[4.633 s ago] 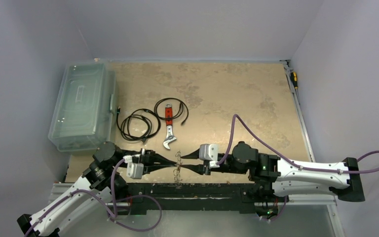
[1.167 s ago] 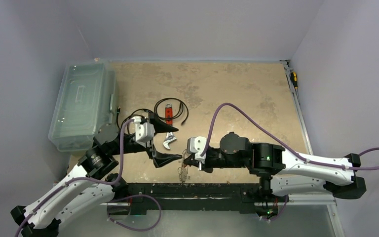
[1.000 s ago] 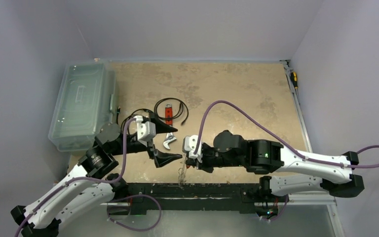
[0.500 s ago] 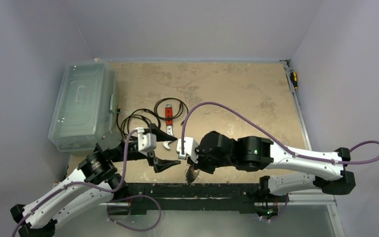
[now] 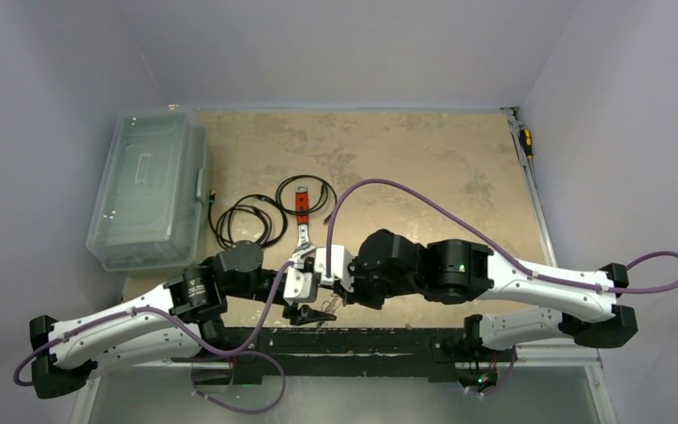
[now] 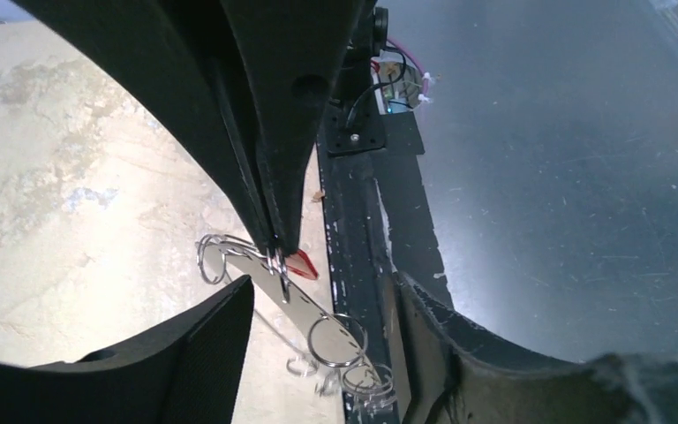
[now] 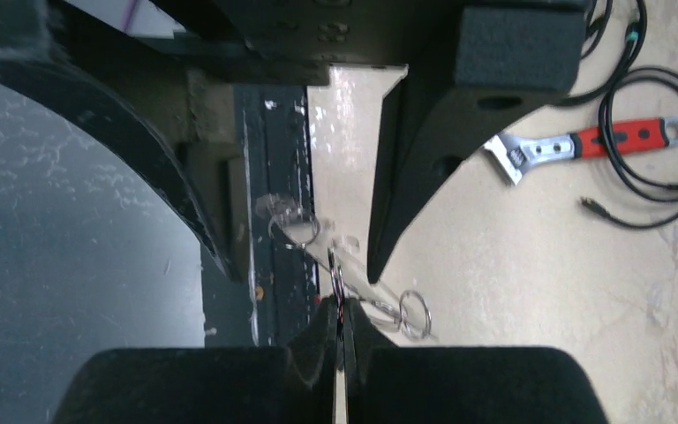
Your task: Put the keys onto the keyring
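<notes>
The keys [image 6: 300, 305] show as a flat silvery strip with holes, carrying several small rings; they hang at the table's near edge [image 5: 322, 313]. My right gripper [image 7: 342, 305] is shut on one small ring [image 7: 335, 276] at the strip's upper part, and a red bit shows at its tips. My left gripper [image 6: 325, 296] is open, one finger on each side of the strip's lower end and neither touching it. A thin wire [image 6: 274, 328] runs under the strip; I cannot tell whether it is the keyring.
A red-handled wrench [image 5: 301, 231] and two black coiled cables [image 5: 247, 223] lie behind the grippers. A clear plastic box [image 5: 146, 190] stands at the left. The black base rail [image 5: 380, 340] runs just below the bunch. A screwdriver [image 5: 524, 141] lies at the far right edge.
My left arm has moved slightly lower, and its jaws have narrowed around the strip. My right gripper has shifted slightly and is now shut on the ring.
</notes>
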Controlling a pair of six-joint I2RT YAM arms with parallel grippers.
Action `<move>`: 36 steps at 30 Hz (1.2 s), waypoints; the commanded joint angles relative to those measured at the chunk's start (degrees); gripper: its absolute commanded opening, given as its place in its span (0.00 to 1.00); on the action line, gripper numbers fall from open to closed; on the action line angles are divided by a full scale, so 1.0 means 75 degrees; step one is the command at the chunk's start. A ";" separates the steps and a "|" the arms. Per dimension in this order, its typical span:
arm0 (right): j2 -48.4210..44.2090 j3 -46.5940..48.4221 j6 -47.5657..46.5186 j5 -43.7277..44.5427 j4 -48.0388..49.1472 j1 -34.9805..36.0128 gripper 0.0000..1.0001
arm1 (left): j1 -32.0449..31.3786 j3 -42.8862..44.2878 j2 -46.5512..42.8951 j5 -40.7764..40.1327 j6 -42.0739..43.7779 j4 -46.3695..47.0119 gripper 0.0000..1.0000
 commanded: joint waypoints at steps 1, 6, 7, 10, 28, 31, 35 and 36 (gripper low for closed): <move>-0.0025 0.0337 -0.0153 -0.0297 0.0091 0.0020 0.00 | -0.0045 0.0516 0.0140 -0.0295 0.0320 0.0023 0.54; -0.0068 0.0201 -0.0153 -0.0408 0.0113 0.0020 0.00 | -0.0045 0.0519 -0.0050 -0.0575 0.0376 0.0088 0.52; -0.0071 0.0188 -0.0153 -0.0432 0.0125 0.0022 0.00 | -0.0045 0.0531 -0.0088 -0.0644 0.0394 0.0091 0.52; -0.0089 0.0154 -0.0153 -0.0482 0.0147 0.0026 0.00 | -0.0045 0.0529 -0.0194 -0.0762 0.0444 0.0090 0.49; -0.0089 0.0082 -0.0141 -0.0478 0.0356 0.0024 0.00 | -0.0033 0.0300 -0.0370 -0.0742 0.0323 0.0453 0.32; -0.0072 0.0067 -0.0152 -0.0509 0.0416 0.0020 0.00 | -0.0033 0.0233 -0.0389 -0.0696 0.0221 0.0576 0.30; -0.0026 0.0034 -0.0187 -0.0517 0.0493 0.0020 0.00 | -0.0021 0.0155 -0.0402 -0.0629 0.0056 0.0762 0.27; -0.0015 0.0033 -0.0195 -0.0522 0.0507 0.0019 0.00 | -0.0012 0.0138 -0.0388 -0.0626 0.0030 0.0770 0.25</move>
